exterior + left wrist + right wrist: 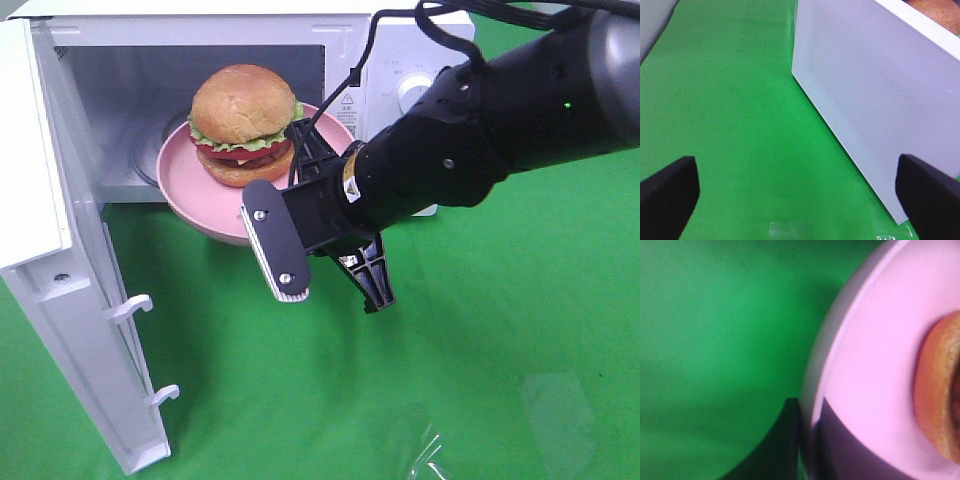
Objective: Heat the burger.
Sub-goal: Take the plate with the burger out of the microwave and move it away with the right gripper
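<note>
With the microwave door swung wide at the left and the left gripper hovering over the green desk with fingers spread apart, the burger sits on the pink plate at the microwave mouth, its rim clamped by the right gripper.

Golden-brown burger with green lettuce and red tomato; pink plate; white microwave; green cloth; black arm.
</note>
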### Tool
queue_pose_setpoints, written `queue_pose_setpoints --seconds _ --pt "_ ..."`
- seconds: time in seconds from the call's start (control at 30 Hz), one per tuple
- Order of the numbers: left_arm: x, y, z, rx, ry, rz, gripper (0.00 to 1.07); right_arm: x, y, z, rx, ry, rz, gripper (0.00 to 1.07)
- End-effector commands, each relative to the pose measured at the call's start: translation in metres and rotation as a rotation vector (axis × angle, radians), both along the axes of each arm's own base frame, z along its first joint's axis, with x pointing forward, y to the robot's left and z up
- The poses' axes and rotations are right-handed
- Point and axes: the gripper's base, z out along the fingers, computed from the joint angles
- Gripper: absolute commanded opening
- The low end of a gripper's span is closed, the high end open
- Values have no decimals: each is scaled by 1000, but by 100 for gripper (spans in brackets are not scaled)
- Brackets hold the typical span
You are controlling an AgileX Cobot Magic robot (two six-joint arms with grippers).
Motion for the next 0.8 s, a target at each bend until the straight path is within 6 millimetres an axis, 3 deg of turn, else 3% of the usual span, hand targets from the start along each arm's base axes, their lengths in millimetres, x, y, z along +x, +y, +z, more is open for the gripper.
queue_pose_setpoints --seconds 0.03,0.6,0.8 --pt "-2 0 0 0 -23 2 100 -10 -9 19 97 -71 12 0" --pt "-2 0 0 0 -23 2 100 -66 -59 37 123 -97 17 0" --pt "-2 0 0 0 -23 2 100 -93 -86 43 96 -89 -1 0"
